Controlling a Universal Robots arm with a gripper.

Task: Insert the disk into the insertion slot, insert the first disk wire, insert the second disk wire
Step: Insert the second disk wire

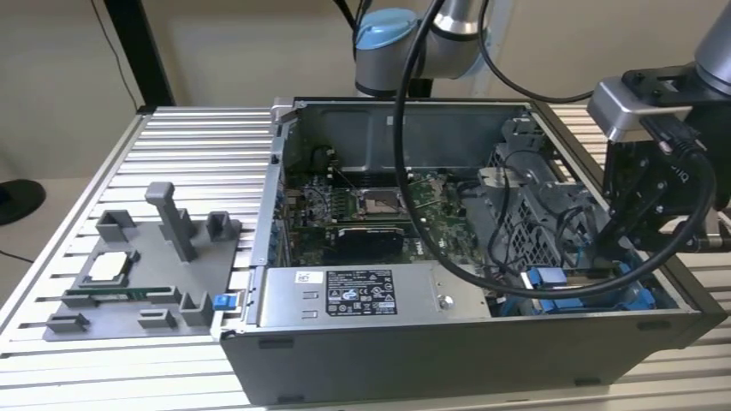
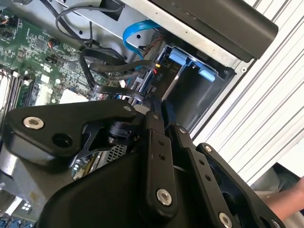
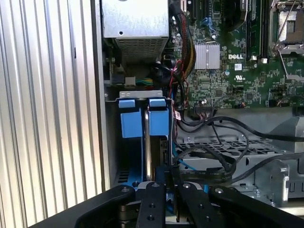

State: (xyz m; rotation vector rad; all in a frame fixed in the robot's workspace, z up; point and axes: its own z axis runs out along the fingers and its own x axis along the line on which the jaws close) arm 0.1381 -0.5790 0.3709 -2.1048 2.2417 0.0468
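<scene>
Now claw (image 3: 170, 190) nearly shut, over disk (image 3: 148, 142) seated in insertion slot (image 3: 114, 142).

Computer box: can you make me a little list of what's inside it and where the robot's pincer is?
Place: open computer case on a ribbed metal table
Disk: disk in its blue frame, seen edge-on, standing in the insertion slot by the case wall
Pincer: pincer close to the disk's end
Wires: loose black cables beside the slot
Also inside: green motherboard, grey power-supply box
Outside: grey parts holder on the table
</scene>
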